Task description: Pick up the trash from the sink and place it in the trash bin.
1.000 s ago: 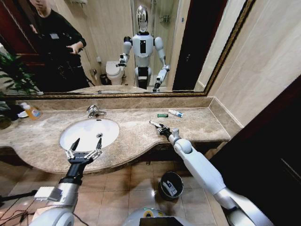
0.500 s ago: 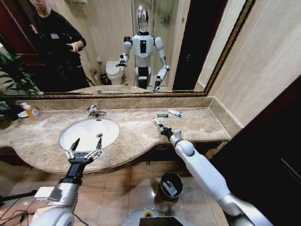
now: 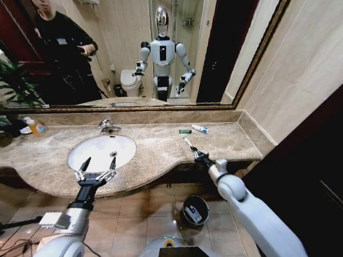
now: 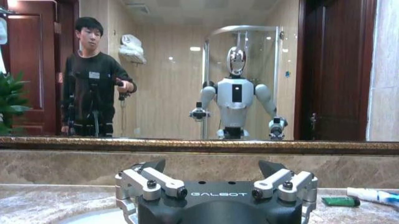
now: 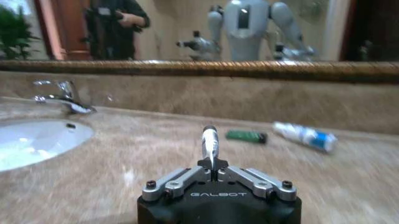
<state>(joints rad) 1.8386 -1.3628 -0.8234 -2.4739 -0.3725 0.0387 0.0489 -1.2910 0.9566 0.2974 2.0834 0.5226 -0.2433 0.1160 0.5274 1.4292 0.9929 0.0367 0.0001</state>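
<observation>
Right gripper [image 3: 194,152], above the countertop's front edge [image 3: 177,165], pinches a small white tube [image 5: 210,142]; open floor and the trash bin [image 3: 194,210] lie below. Left gripper [image 3: 96,167] hangs spread over the sink [image 3: 102,151].

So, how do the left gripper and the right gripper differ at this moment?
The left gripper is open and holds nothing; the right gripper is shut on a thin white piece of trash. The left one hangs at the front rim of the sink; the right one is above the countertop edge, with the trash bin below. Both are the same make.
</observation>
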